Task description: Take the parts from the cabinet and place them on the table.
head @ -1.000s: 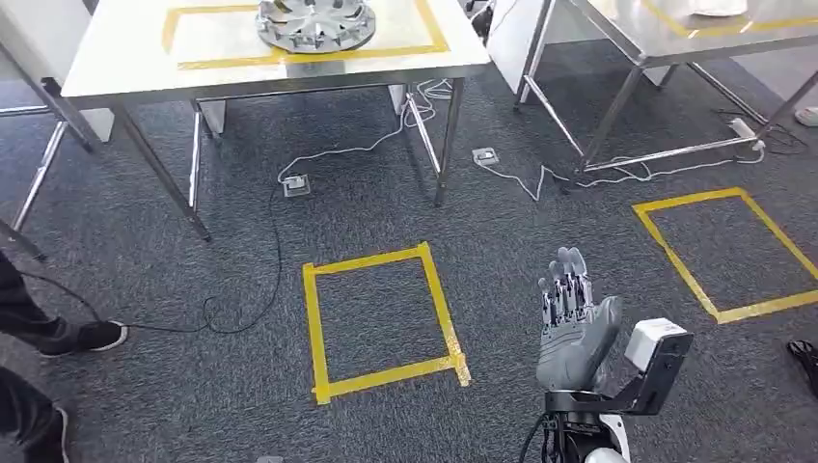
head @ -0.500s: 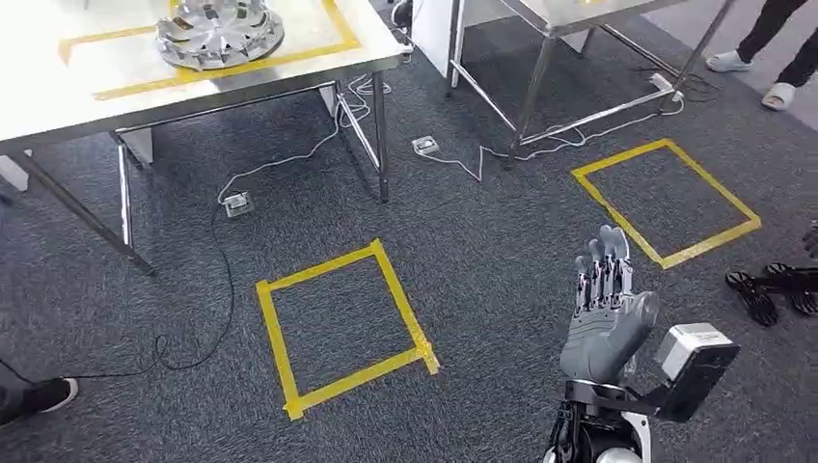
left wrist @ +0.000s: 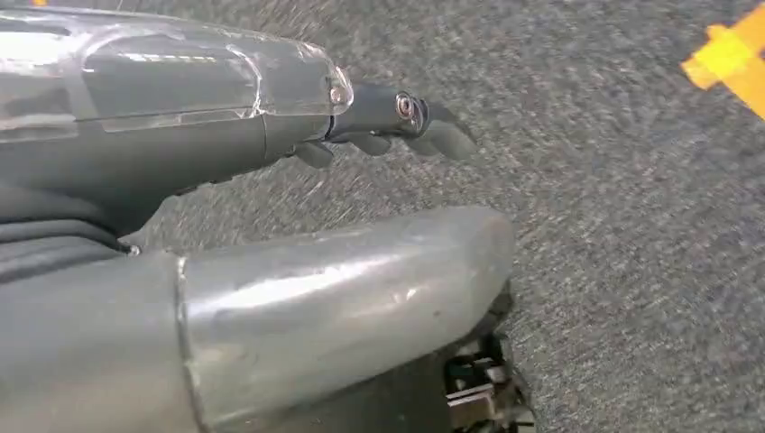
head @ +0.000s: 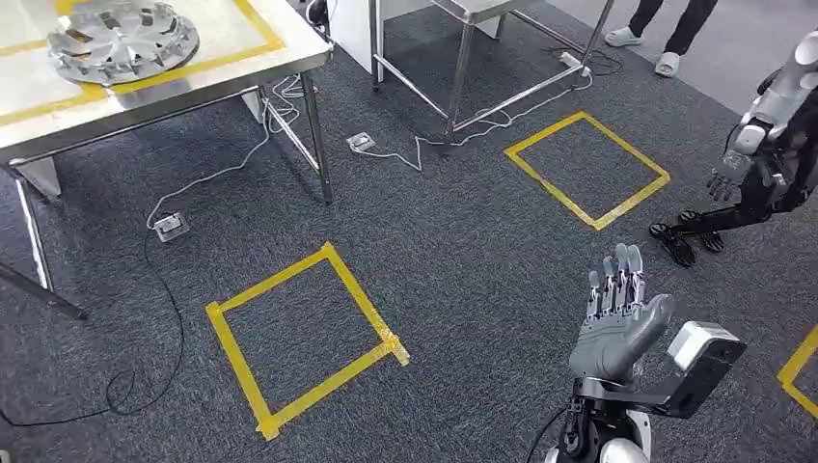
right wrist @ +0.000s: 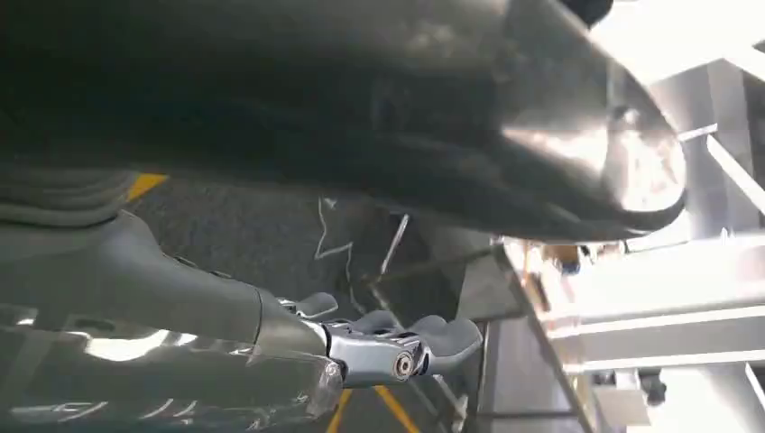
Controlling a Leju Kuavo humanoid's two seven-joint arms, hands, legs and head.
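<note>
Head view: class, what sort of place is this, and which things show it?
Probably a robot test lab: yellow tape squares marked on grey carpet, steel-legged tables with loose cables beneath, and a second robot standing nearby.

carpet [head: 482, 251]: dark grey, speckled
tape squares [head: 301, 333]: yellow outlines on the carpet
right hand [head: 617, 323]: grey palm, darker fingers
wheel-shaped part [head: 121, 40]: silver
table [head: 193, 82]: pale top, yellow-taped
cable [head: 154, 318]: black

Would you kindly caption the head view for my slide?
Right hand raised open above grey carpet beside a yellow tape square, a silver wheel part on the table.
</note>
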